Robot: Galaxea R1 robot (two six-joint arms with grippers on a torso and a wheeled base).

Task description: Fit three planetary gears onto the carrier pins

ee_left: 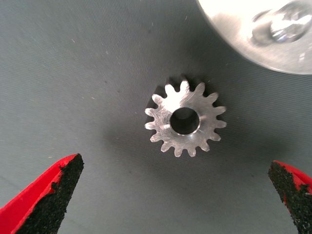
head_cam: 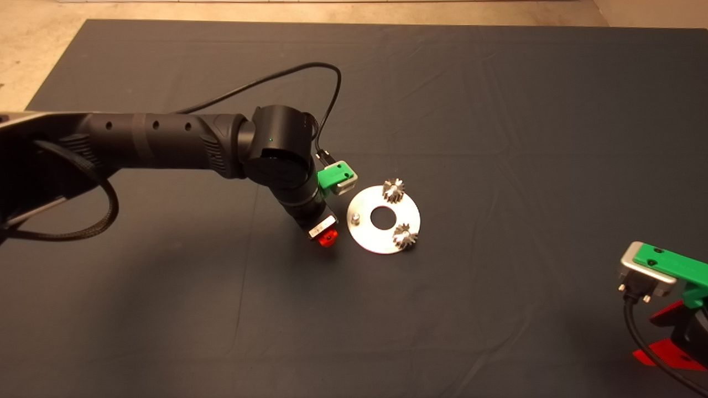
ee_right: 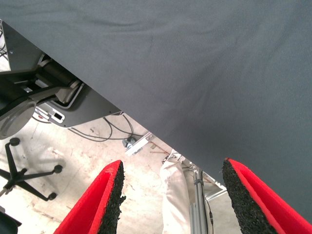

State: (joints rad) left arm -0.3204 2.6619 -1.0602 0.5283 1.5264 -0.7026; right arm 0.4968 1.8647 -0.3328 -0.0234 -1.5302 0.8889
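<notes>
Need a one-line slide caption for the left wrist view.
Open left pincer above the third planetary gear lying flat on the mat, beside the carrier disc and its bare pin.

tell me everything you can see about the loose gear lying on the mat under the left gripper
The loose gear is a small shiny steel spur gear with short teeth all round and a round centre hole. It lies flat on the dark mat, on no pin, just off the disc. The left gripper hangs above it, fingers wide open either side, nothing touching it but the mat.
</notes>
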